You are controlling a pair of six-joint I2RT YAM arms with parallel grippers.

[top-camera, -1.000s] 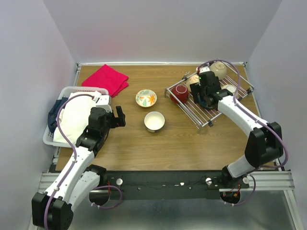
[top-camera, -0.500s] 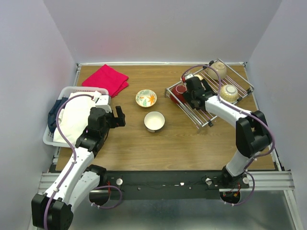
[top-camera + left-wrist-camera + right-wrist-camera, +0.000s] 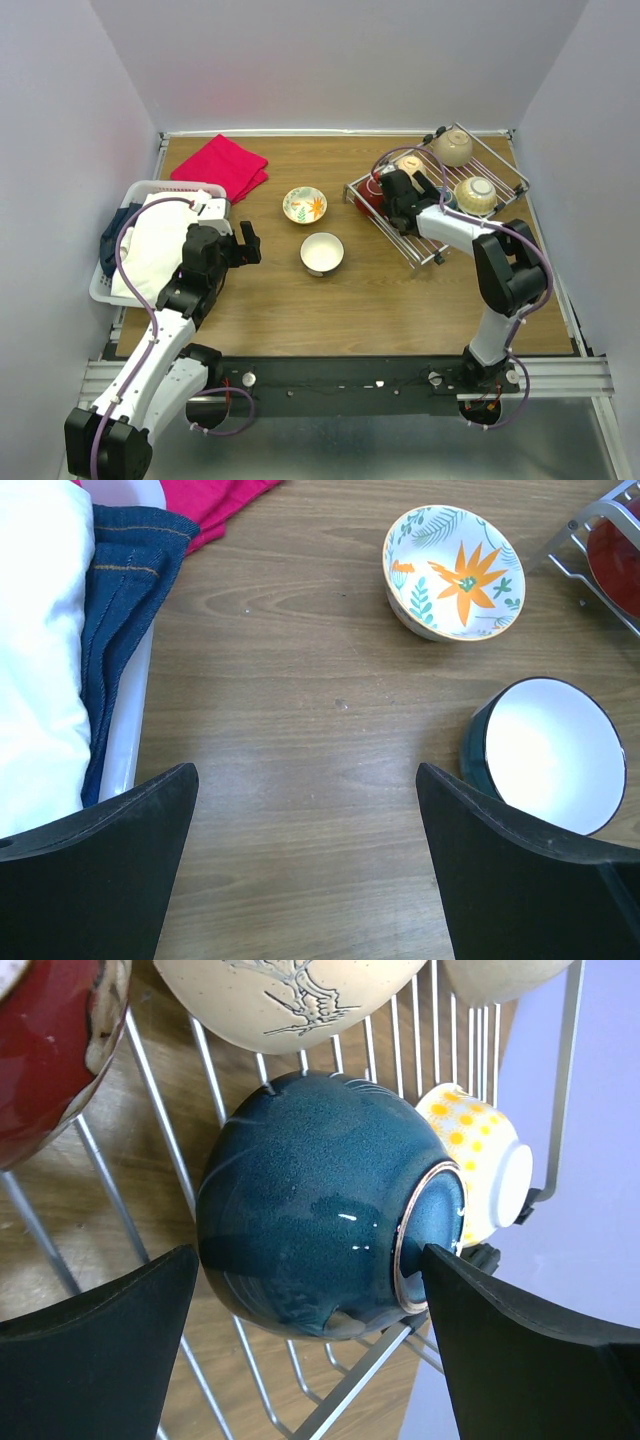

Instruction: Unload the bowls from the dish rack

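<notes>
**R fingers spread round teal bowl in rack; L fingers apart over wood**

R gripper (image 3: 310, 1360): fingers wide apart and released, one either side of the teal-blue bowl (image 3: 310, 1230). Can't tell whether the pads touch the glaze. Bowl lies tipped on the dish rack (image 3: 565, 1060) bars, foot ring facing 3 o'clock in wrist view. Around it: red bowl (image 3: 50, 1040) at 10 o'clock, cream bowl (image 3: 290, 990) w/ dark branch drawing at 12, yellow-dotted bowl (image 3: 480, 1160) just beside at 3. In top view the rack sits at the table's 2 o'clock, skewed to the edges, w/ a tan bowl (image 3: 452, 147) at its far end.

L gripper (image 3: 305, 870): fingers apart too, holding nothing, only wood btwn them. From it, floral bowl (image 3: 455, 575) at 1 o'clock, upright. White-lined bowl (image 3: 550, 755), dark outside, at 3 o'clock, upright. The two are near but apart, both off the rack on the table (image 3: 380, 300), approx centre. At 9–10 o'clock: white basket (image 3: 125, 740) w/ jeans (image 3: 125, 590) and white cloth (image 3: 35, 650).

Surface: brown wood-grain board, matte, a few small specks. Red cloth (image 3: 222, 165) folded at the 11 o'clock corner.

Room: plain pale grey-lilac walls (image 3: 330, 60) close round the table on three sides. Metal rail (image 3: 350, 378) at 6 o'clock carries the arm bases.
</notes>
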